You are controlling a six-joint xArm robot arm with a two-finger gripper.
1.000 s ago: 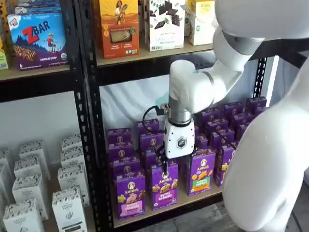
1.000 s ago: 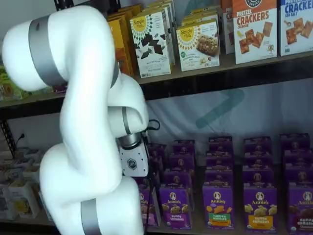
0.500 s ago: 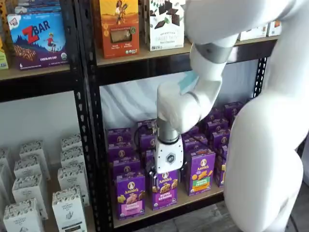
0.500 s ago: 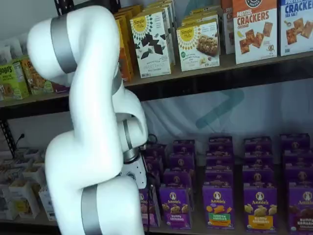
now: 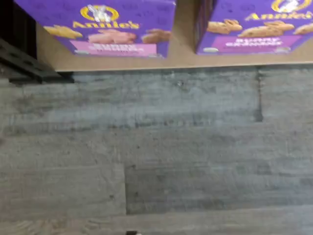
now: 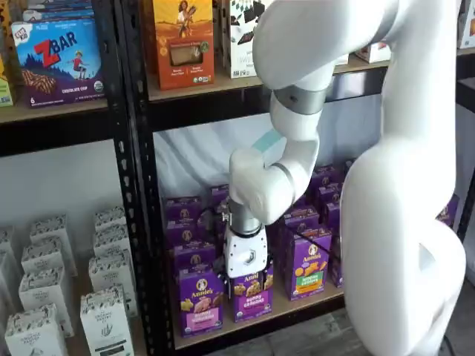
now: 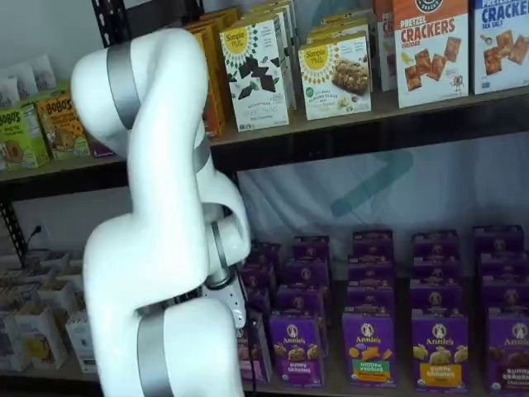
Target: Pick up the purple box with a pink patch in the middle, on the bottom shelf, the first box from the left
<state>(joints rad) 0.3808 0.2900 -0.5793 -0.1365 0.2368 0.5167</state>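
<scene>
The purple box (image 6: 200, 300) with the pink panel is standing upright at the front edge of the bottom shelf (image 6: 260, 317), beside the black upright (image 6: 142, 222). The wrist view is showing it too (image 5: 105, 27), next to a purple-panelled carton (image 5: 254, 27), with grey floor planks (image 5: 156, 147) below. The gripper (image 6: 246, 276) is hanging just beside the box, towards that neighbouring carton (image 6: 251, 291), its white body in front of the row. Its fingers are standing fully open.

ZBar box (image 6: 58, 61) upper shelf; white cartons (image 6: 63, 285) lower left; cracker boxes (image 7: 430, 51)
</scene>
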